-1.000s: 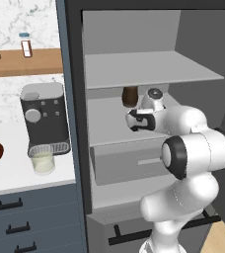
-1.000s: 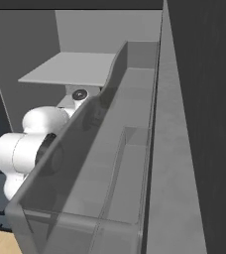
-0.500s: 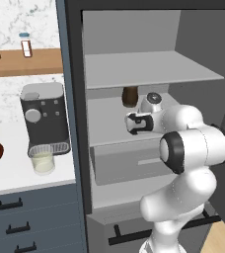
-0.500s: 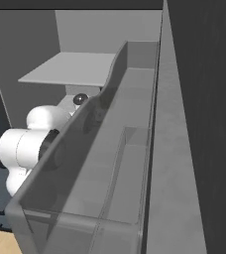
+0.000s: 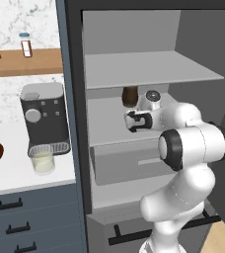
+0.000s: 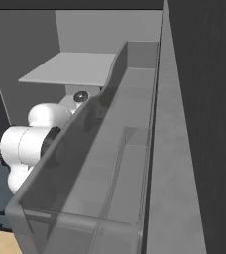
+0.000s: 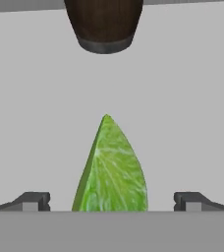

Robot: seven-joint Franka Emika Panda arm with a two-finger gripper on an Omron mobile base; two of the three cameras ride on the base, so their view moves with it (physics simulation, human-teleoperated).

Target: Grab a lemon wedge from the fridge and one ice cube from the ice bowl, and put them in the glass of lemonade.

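The lemon wedge (image 7: 112, 167) lies between the spread fingers (image 7: 31, 201), untouched.

No text, label, brand, number or sign is showing legibly anywhere. The coffee machine (image 5: 44, 119) is displaying only a blank round knob and small blank buttons, and the small bottle (image 5: 26, 44) on the wooden shelf (image 5: 23, 63) is wearing a label too blurred to read.

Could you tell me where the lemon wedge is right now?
In the hand view, the lemon wedge lies on a pale fridge shelf, between the open end effector fingertips, with a dark brown container beyond it.
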